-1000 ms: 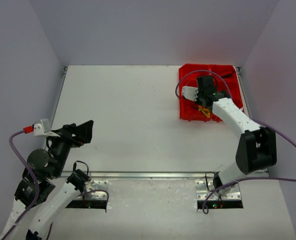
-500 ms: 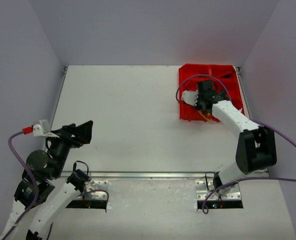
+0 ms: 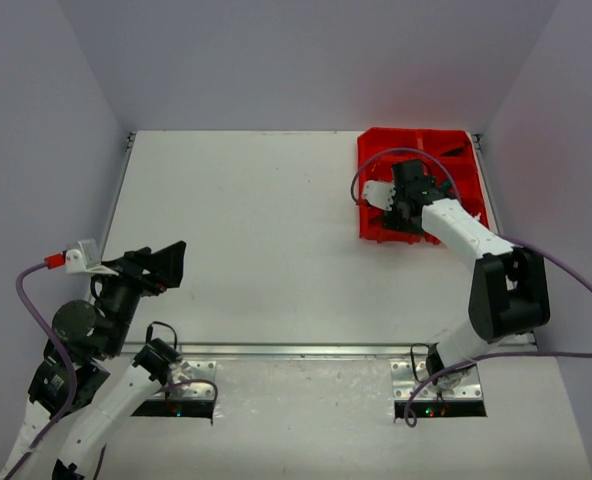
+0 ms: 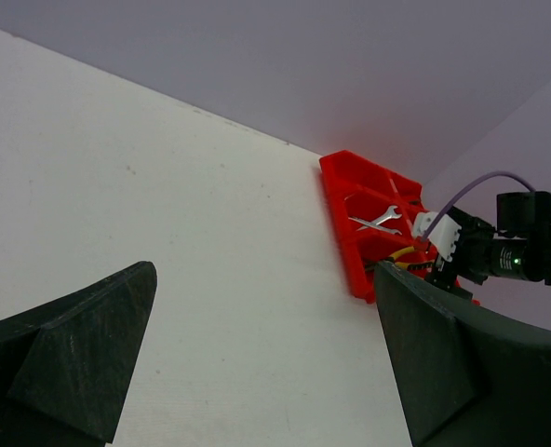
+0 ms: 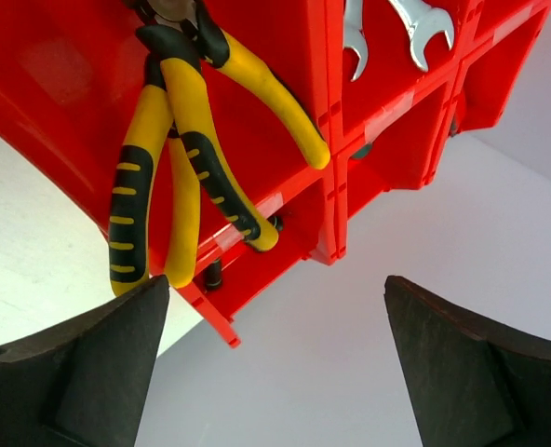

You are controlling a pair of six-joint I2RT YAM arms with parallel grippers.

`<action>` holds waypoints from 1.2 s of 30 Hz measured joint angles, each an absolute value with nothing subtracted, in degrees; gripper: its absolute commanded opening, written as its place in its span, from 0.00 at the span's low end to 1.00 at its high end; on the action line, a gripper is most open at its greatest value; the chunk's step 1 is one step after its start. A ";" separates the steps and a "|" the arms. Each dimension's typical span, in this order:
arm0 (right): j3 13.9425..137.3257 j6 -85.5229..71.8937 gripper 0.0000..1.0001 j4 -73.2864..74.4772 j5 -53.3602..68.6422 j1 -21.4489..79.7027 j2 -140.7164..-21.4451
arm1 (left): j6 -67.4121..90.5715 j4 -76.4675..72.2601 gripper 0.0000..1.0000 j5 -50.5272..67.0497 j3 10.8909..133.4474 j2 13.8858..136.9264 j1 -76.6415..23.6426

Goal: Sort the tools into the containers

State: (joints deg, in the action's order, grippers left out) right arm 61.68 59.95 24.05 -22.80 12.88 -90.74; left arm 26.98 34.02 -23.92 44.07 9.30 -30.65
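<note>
The red tray of containers (image 3: pixel 371 150) stands at the far right of the table. My right gripper (image 3: pixel 404 212) hovers over its near-left compartment, open, nothing between its fingers. In the right wrist view the open right gripper (image 5: pixel 275 363) is just clear of the tray (image 5: pixel 52 74). Yellow-and-black-handled pliers (image 5: pixel 187 121) lie loose in the compartment, their handle ends over its edge. Silver wrenches (image 5: pixel 352 37) rest in the neighbouring compartment. My left gripper (image 3: pixel 166 262) stands open and empty at the near left, far from the tray (image 4: pixel 336 186). The left wrist view also shows the wrenches (image 4: pixel 380 222).
The right arm's wrist camera (image 4: pixel 522 256) and purple cable (image 3: pixel 376 160) hang over the tray. Grey walls enclose the white table (image 3: pixel 256 220) on three sides. A metal strip (image 3: pixel 276 350) runs along the near edge.
My right gripper has opened and let go of the yellow pliers, which now lie in the tray's compartment. The left arm has not moved.
</note>
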 measured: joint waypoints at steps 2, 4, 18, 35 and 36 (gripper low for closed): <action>62.60 59.02 0.99 24.46 -22.83 12.88 -90.87 | 26.96 34.03 1.00 -23.92 44.07 9.30 -30.65; 64.54 57.06 0.99 25.29 -22.55 12.88 -90.87 | 26.96 34.02 1.00 -23.92 44.07 9.30 -30.65; 63.93 9.15 0.99 21.80 -10.42 12.88 -60.68 | 27.44 34.45 1.00 -26.84 46.66 28.22 -30.57; 39.75 -19.52 0.99 39.36 -14.60 12.94 -26.74 | 26.59 37.23 1.00 -36.43 50.45 42.41 -29.58; 39.72 -19.24 0.99 39.68 -14.89 12.95 -26.12 | 26.41 37.06 1.00 -36.34 50.12 42.41 -29.52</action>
